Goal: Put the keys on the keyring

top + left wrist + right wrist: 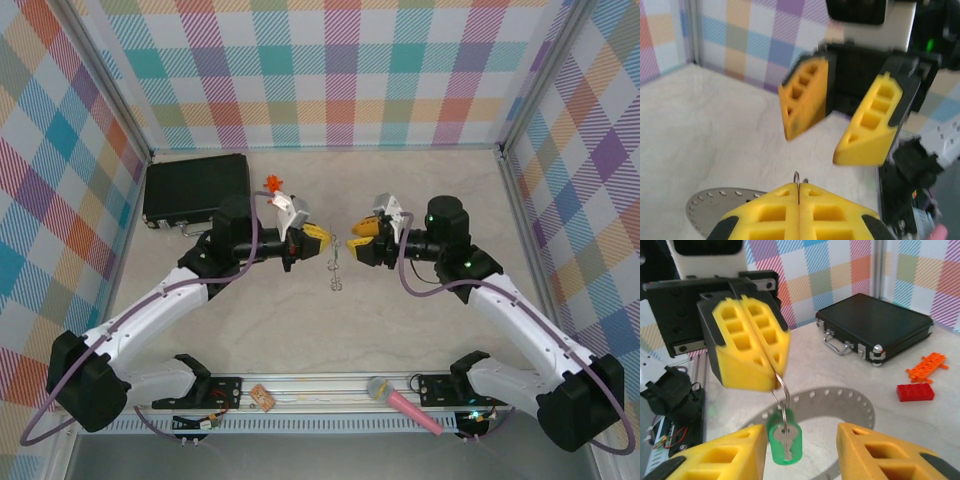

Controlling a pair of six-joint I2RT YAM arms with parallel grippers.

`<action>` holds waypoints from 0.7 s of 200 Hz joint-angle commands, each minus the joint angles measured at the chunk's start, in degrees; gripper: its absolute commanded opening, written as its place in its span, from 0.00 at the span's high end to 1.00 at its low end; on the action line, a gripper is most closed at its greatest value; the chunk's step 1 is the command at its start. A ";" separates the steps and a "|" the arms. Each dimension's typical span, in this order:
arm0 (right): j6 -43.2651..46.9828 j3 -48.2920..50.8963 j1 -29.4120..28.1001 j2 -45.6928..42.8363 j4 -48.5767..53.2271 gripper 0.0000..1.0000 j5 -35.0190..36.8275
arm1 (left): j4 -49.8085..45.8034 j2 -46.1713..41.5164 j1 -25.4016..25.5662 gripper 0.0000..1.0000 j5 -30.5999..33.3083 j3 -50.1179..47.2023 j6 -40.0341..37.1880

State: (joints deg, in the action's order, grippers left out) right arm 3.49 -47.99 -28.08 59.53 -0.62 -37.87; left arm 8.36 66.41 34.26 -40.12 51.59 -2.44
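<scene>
1. We find the left fingers [745, 340] clenched. Their yellow pads are pressed flat together with no gap, and the top of the keyring [788, 395] is pinched at their tips.
2. We find the right fingers [880, 450] released. The two yellow pads stand well apart and grasp nothing, facing the left fingers across a short gap above the table [300, 340].
3. The keyring hangs straight down from the left fingertips. The key [785, 445] hangs below it on a second, smaller loop.
4. In the right wrist view, the key sits between the two right fingers, just beside the one at the left of that picture. We cannot tell whether it is level with the tips or beyond them.
5. In the left wrist view, a small arc of silver wire rises above the seam of the closed left fingers.
6. In the top view, ring and key show as a thin pale strand in the gap between the two pairs of fingers.
7. Keyring appearance: a thin, bright silver wire loop.
8. Key appearance: a bright green, rounded plastic body with a small silver key shape set against it. The blade points down and the flat face is turned toward the right wrist camera.
9. Behind the key, a flat grey perforated band [865, 405] curves across the right wrist view. Farther back lie a black case [880, 325], a red block [915, 392] and an orange toy piece [926, 367], all well apart from the fingers.
</scene>
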 commanded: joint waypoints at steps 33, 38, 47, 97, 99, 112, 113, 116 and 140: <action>-7.37 3.01 0.37 -0.73 -9.93 0.59 1.85 | 30.95 -1.57 0.28 1.00 3.84 -6.18 14.06; -7.68 2.92 0.38 -0.52 -10.56 0.59 1.44 | 33.27 -1.19 0.32 1.00 3.82 -6.65 15.17; -8.20 2.73 0.30 -0.17 -11.26 0.59 0.71 | 36.97 -0.31 0.37 1.00 3.69 -7.06 17.40; -10.73 2.39 -1.59 2.59 -16.59 0.57 -0.85 | 45.34 2.69 0.90 1.00 2.83 -7.43 22.33; -10.70 2.44 -1.73 2.67 -16.71 0.56 -0.53 | 45.34 2.67 0.90 1.00 2.71 -7.46 22.35; -10.52 2.60 -2.46 3.27 -17.90 0.56 0.76 | 45.26 2.61 0.90 1.00 2.24 -7.64 22.21; -10.52 2.62 -2.49 3.33 -18.04 0.56 0.77 | 45.26 2.64 0.90 1.00 2.20 -7.64 22.21; -10.52 2.58 -2.57 3.51 -18.35 0.56 0.91 | 45.18 2.60 0.90 1.00 2.08 -7.67 22.21; -10.51 2.49 -3.21 4.79 -20.25 0.56 1.87 | 44.40 2.41 0.90 1.00 1.21 -7.66 22.23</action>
State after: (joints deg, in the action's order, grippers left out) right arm -6.15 -45.50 -30.61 63.26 -15.88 -36.97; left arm 48.23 69.28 34.79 -37.19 44.36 18.68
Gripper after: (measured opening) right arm 0.439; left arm 0.050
